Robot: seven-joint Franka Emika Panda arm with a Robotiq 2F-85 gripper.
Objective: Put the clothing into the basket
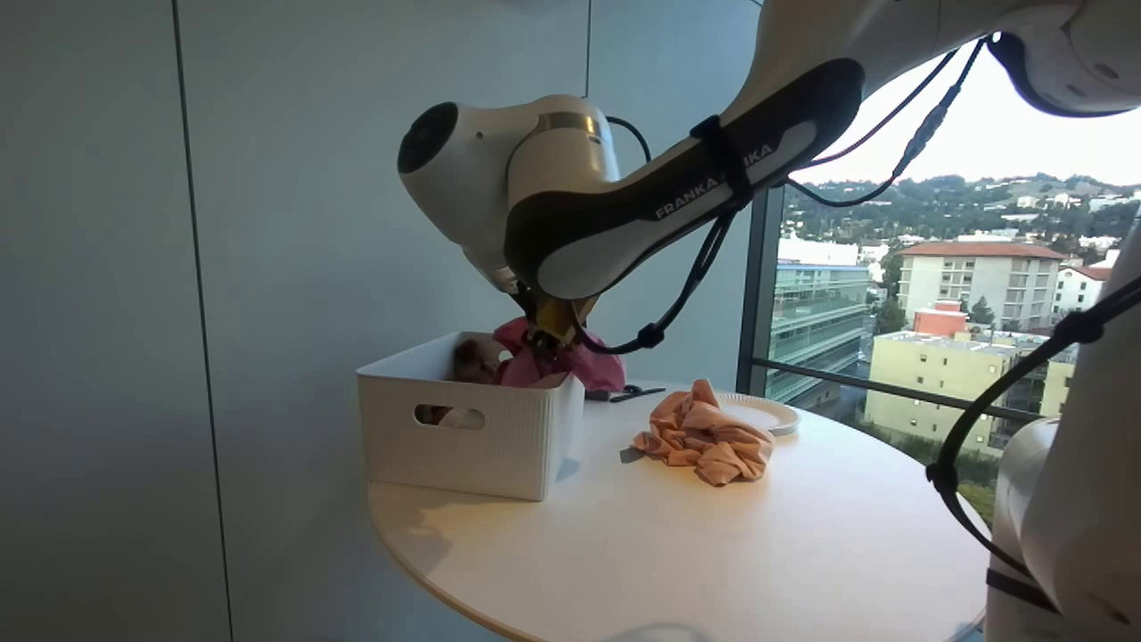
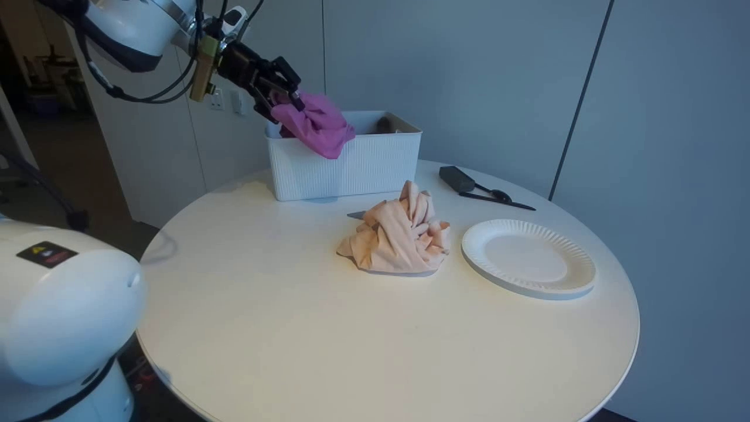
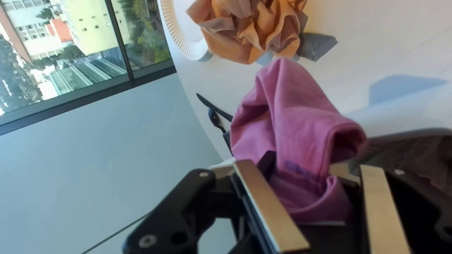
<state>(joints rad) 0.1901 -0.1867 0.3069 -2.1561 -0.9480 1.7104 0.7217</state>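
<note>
Pink cloth (image 2: 322,126) is being pinched, bunched up, by the gripper (image 3: 305,171), and it's being held partly over, partly outside the basket (image 2: 375,167), so more inward reach is probably being called for tbh. Peach cloth (image 2: 401,237) is being supported by the table (image 2: 363,346) near the plate (image 2: 527,258), presumably being saved for its own trip.

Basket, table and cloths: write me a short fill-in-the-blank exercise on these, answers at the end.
Of the pink cloth and the peach cloth, the ____ one hangs partly outside the basket.
The peach cloth lies on the round ____.
Beside the peach cloth is a white, ridged-edge ____.
Missing words: pink; table; plate.
</note>
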